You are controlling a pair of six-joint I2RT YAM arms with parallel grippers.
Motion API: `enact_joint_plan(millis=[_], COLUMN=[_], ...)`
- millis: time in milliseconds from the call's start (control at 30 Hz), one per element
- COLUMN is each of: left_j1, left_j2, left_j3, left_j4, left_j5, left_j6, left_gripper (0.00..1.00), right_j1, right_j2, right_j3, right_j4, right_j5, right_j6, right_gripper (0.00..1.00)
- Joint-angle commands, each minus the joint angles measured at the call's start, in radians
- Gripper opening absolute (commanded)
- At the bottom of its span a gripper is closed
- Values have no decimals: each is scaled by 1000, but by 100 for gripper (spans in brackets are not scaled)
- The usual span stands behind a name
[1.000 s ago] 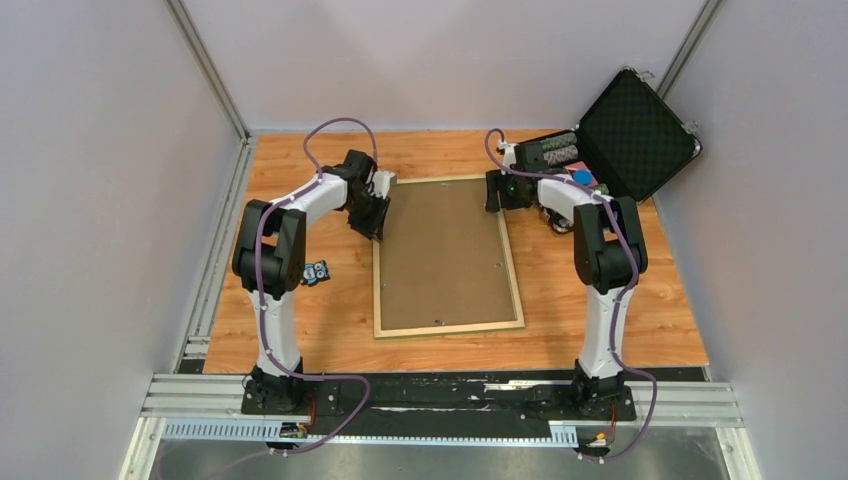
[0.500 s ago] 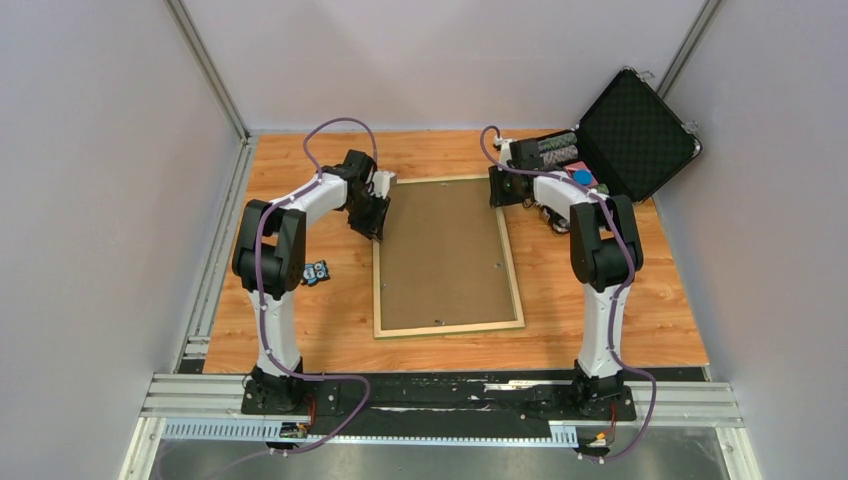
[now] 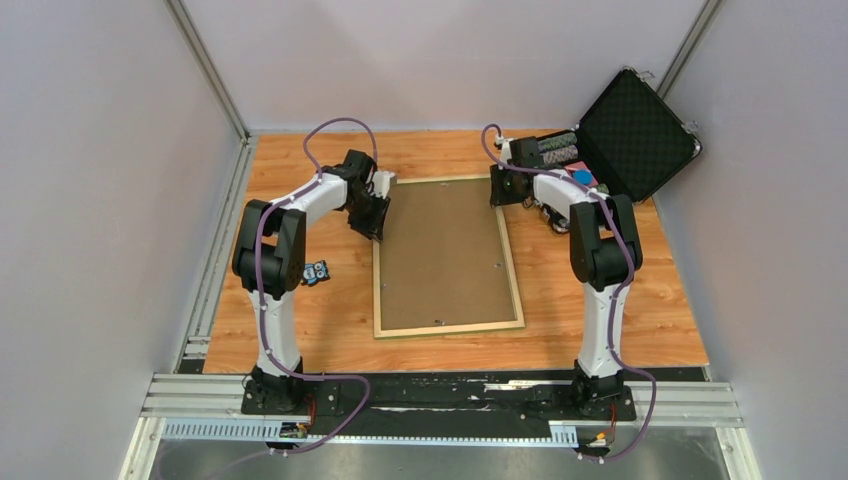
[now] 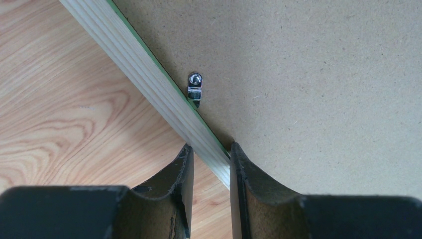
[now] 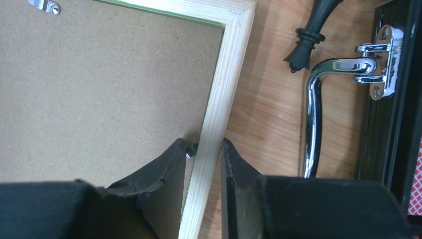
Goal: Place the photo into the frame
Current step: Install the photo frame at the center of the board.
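Mid-table [image 3: 660,300], frame [image 3: 450,328] lies face-down, board [image 3: 445,250] in it; photo unseen, perhaps beneath. Left jaws pinch one long rail, right jaws the other, toward table's far edge. Judged light, stiff: lift evenly.

A wood-grain tabletop [image 3: 300,330] in warm orange-brown laminate fills the middle of the overhead view, its grain running left to right. Plain pale grey panels close it in on three sides: a left wall [image 3: 100,200], a back wall [image 3: 440,60] and a right wall [image 3: 770,250]. Slim aluminium corner posts [image 3: 205,65] rise slanting where the back wall meets the side walls. A metal channel [image 3: 215,270] runs along the tabletop's left edge. At the near edge lies a black strip [image 3: 450,380], then slotted aluminium rails [image 3: 440,402], then a dull grey metal surface [image 3: 440,462]. The light is even and soft, casting only faint shadows.
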Motion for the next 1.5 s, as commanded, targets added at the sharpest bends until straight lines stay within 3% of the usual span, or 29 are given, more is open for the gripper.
enact_joint_plan(millis=[0, 133, 367, 567, 900, 1100, 1467], left_j1=[-18, -19, -19, -19, -18, -18, -19], left_j2=[17, 17, 24, 25, 25, 29, 31], left_j3=[-36, -36, -33, -30, -29, -31, -22], left_j4=[-47, -45, -45, -48, -51, -50, -56], left_j5=[32, 36, 41, 40, 41, 41, 37], left_j6=[101, 98, 94, 94, 96, 97, 97], left_gripper=[0, 0, 0, 0, 0, 0, 0], right_j1=[-1, -16, -18, -17, -16, -18, -17], right_j2=[21, 29, 45, 62, 57, 42, 12], right_j3=[55, 77, 107, 126, 94, 72, 32], right_j4=[-11, -36, -59, -72, -76, -76, -76], right_j5=[-12, -22, -41, -56, -37, -19, -52], right_j6=[-1, -1, 48, 66, 40, 10, -107], right_gripper=[14, 16, 38, 44, 38, 29, 29])
